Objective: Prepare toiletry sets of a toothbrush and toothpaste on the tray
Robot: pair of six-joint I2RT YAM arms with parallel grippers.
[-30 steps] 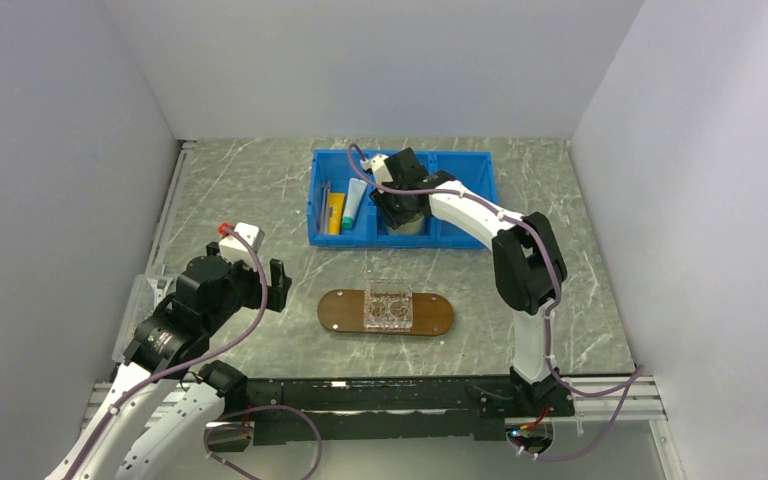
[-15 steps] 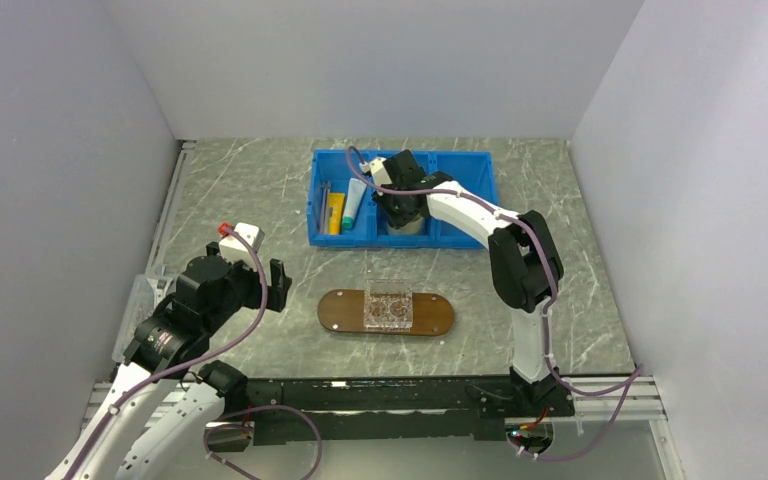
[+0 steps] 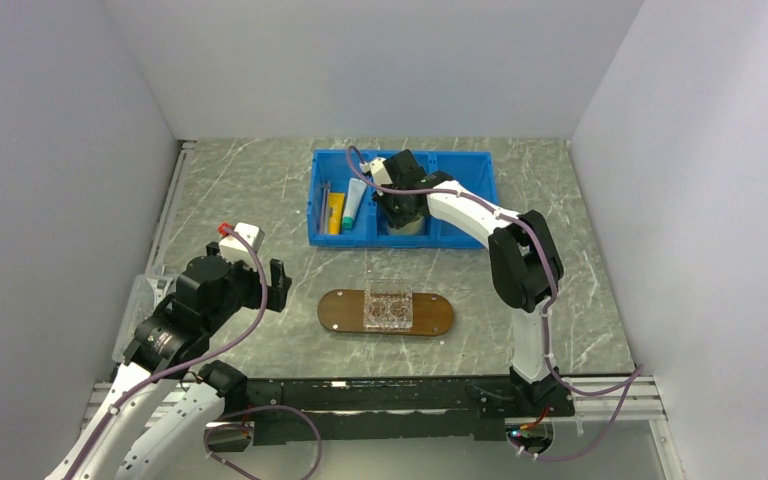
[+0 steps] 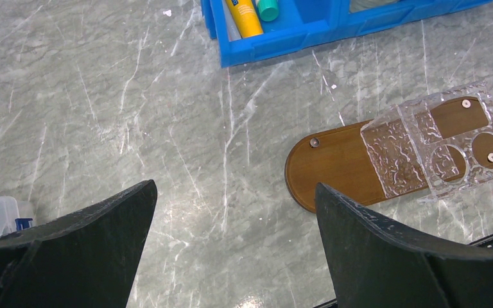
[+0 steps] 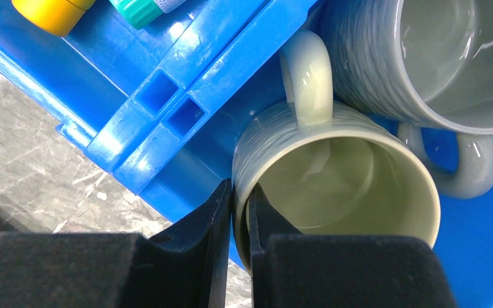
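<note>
Bright, even overhead light throws soft shadows; glare glints on the marble table point(image 4: 250, 298) (wrist views blur up close).

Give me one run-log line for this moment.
right gripper: shut on cream mug in blue bin | left gripper: open over table | tray: only clear holder

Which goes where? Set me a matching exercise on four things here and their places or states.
1 yellow tube
2 green mug
3 clear holder
4 left fingers

A on the tray
B rim pinched by the right fingers
C in the bin's left compartment
D open above the table

Pairs: 1-C, 2-B, 3-A, 4-D
</note>
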